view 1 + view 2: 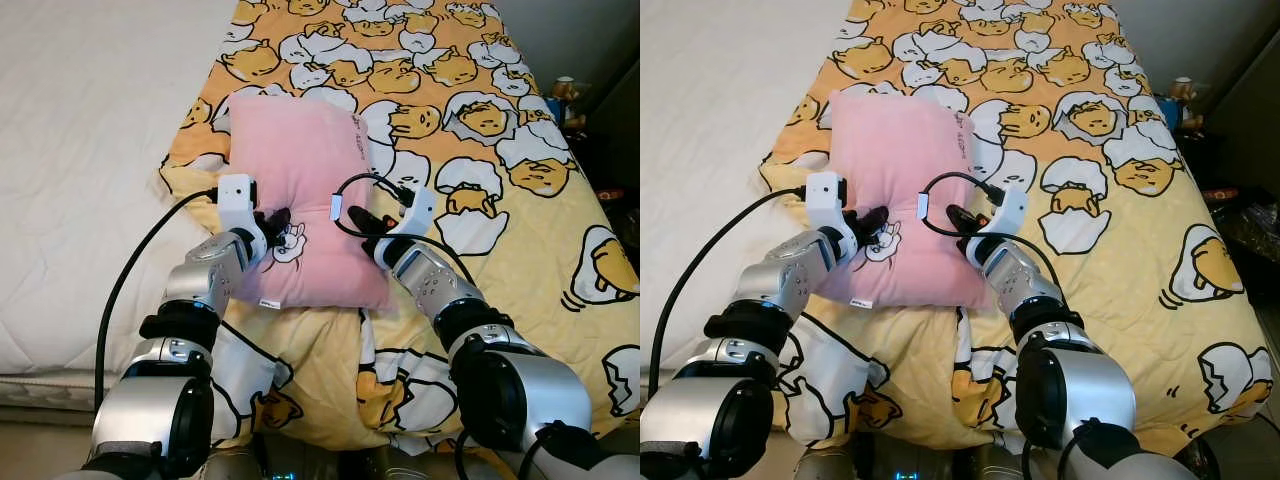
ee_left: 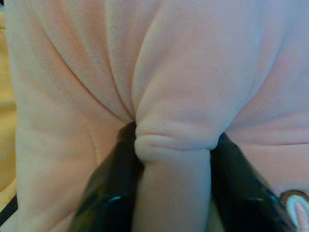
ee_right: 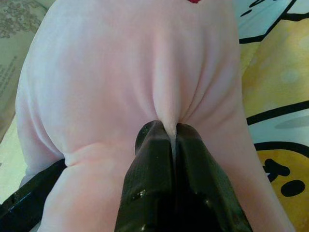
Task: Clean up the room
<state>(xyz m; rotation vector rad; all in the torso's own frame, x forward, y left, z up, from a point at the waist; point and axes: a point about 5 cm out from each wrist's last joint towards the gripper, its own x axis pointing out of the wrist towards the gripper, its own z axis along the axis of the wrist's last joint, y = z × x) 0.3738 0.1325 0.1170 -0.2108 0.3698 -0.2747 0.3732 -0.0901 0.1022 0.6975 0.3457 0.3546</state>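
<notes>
Tools both pinching the soft pink fabric pillow (image 1: 300, 195) on the yellow cartoon-print blanket (image 1: 500, 130): left tool (image 1: 277, 222) clamps a thick fold, right tool (image 1: 362, 220) a thin one — that could slip out.

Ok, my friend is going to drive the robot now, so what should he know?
Left pincer: shut on a thick fold of the pink pillow.
Right pincer: shut on a thin pinch of the same pillow.
The pillow lies on the yellow cartoon blanket, on the bed.
Done: both pincers have hold of the pillow.
Left: lift it and put it where it belongs. That place cannot be told from here.
</notes>
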